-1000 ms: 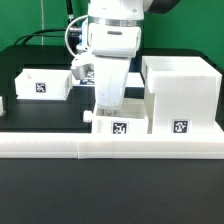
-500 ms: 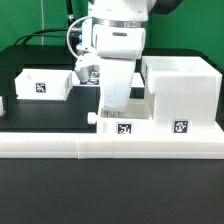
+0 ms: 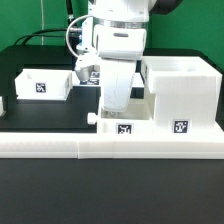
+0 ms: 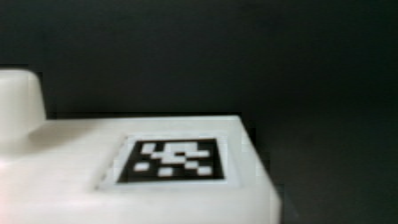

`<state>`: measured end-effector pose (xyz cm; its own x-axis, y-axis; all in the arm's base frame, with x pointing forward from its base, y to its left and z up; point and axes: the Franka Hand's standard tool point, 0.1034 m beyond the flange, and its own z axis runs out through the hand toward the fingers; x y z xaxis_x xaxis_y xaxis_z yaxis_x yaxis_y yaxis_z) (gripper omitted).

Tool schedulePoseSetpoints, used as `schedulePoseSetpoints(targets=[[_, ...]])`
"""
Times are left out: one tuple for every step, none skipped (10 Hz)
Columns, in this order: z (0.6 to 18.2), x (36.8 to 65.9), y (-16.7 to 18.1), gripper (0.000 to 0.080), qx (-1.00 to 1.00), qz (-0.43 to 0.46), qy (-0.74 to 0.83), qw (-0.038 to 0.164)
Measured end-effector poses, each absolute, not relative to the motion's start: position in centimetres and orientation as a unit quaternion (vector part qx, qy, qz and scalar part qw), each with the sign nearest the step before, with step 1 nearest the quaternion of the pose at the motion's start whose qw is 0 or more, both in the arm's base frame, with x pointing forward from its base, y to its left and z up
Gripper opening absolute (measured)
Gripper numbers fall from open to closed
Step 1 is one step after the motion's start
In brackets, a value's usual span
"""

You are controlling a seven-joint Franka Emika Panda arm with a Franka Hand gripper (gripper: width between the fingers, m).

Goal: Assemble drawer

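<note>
A small white drawer tray (image 3: 122, 126) with a square tag and a side knob (image 3: 93, 117) sits against the front border wall, touching the large white casing (image 3: 181, 88) on the exterior view's right. My gripper (image 3: 114, 108) reaches straight down onto this tray; its fingertips are hidden, so I cannot tell whether they hold it. The wrist view shows the tray's tagged face (image 4: 173, 160) and the knob (image 4: 18, 95) close up, with no fingers visible. A second tagged tray (image 3: 42, 84) lies at the exterior view's left.
The long low white border wall (image 3: 60, 146) runs along the front of the black table. A small white piece (image 3: 2, 105) shows at the exterior view's left edge. Cables hang behind the arm.
My gripper and the small tray have shifted slightly toward the exterior view's right, closer against the casing. Nothing has moved in the last half second.
</note>
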<state>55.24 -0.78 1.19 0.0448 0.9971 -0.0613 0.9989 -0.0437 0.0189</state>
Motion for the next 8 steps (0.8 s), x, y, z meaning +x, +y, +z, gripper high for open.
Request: schedulePoseSetpoints(targets=[[1.17,55.22,-0.78,0.0042,0.722,-0.015,0.691,0.028],[1.08,55.14,-0.62,0.0042,0.720,-0.012,0.693,0.031],[1.04,55.11,-0.62,0.0042,0.722,-0.010,0.691,0.033],[1.04,55.12,-0.63,0.0042,0.723,-0.011,0.690,0.034],[1.05,55.13,-0.74,0.0042,0.724,-0.011,0.689,0.034],[1.05,55.13,-0.75,0.0042,0.724,-0.011,0.689,0.034],[1.04,55.12,-0.74,0.0042,0.723,-0.011,0.690,0.034],[1.03,55.11,-0.68,0.0042,0.722,-0.011,0.691,0.035]])
